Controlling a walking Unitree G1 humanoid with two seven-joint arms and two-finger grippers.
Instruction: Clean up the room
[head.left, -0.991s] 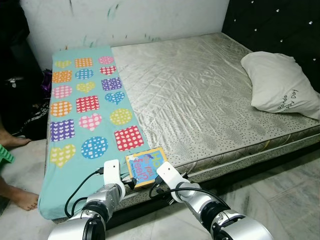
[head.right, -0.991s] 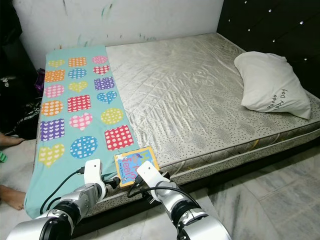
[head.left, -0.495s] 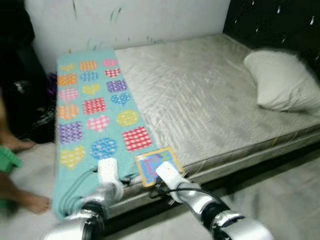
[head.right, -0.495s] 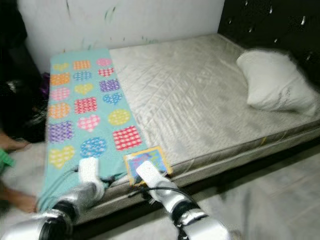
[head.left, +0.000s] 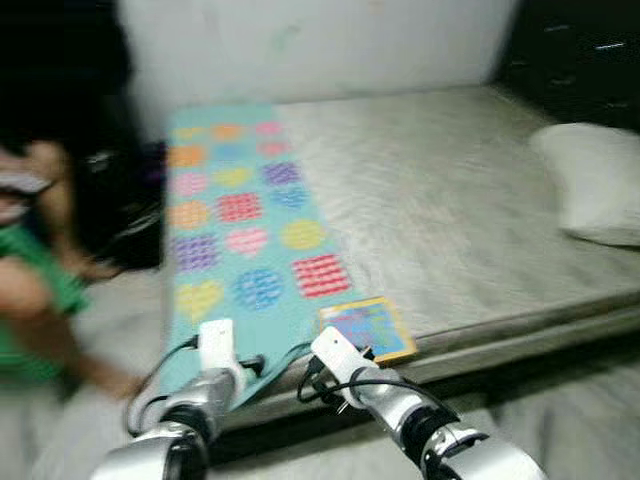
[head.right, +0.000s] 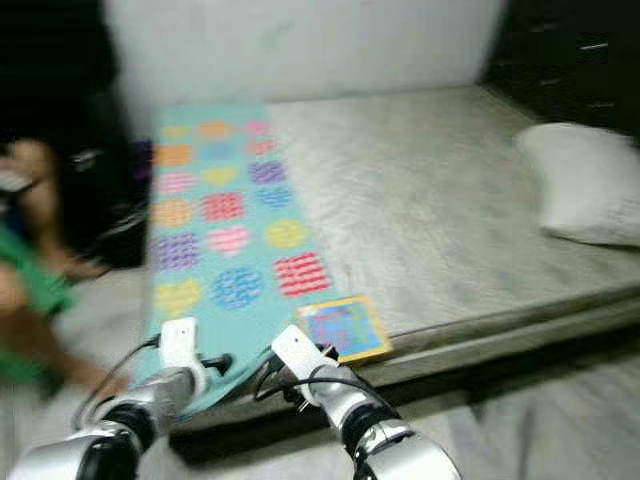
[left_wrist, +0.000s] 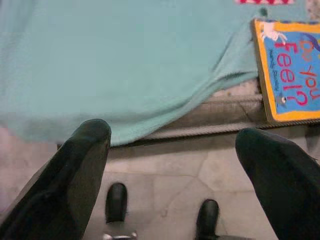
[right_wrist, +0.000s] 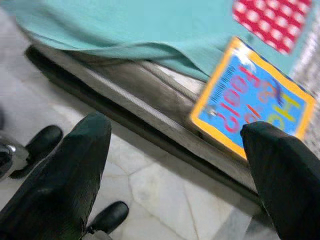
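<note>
Bedroom with a pale wall, a dark padded headboard and a marble floor (left_wrist: 165, 180); the head views are blurred.

Landmark: the bed (head.left: 470, 200), a bare quilted mattress on a low frame.

Findings:
- A teal blanket (head.left: 250, 230) printed with coloured hearts, circles and squares lies along the side of the bed far from the headboard, its lower end drooping over the near edge.
- A book (head.left: 367, 331), orange-bordered with a blue cover, lies flat at the near edge of the bed, just beside the blanket's hem and overhanging slightly in the wrist views.
- A white pillow (head.left: 595, 195) rests on the bed by the headboard, well apart from the book.
- A person sits on a green stool beside the bed's blanket end.

Pincers:
- Left pincer (left_wrist: 172, 150) is released, fingers spread wide, holding nothing, poised before the bed's near edge below the blanket hem.
- Right pincer (right_wrist: 180, 150) is likewise spread and empty, facing the bed edge with the book between its fingers' line of sight.

Assessment: tidying appears barely begun. Nothing is grasped, and the book, blanket and pillow all remain on the bed. The book looks like the item in hand; picking it up is not yet done.
</note>
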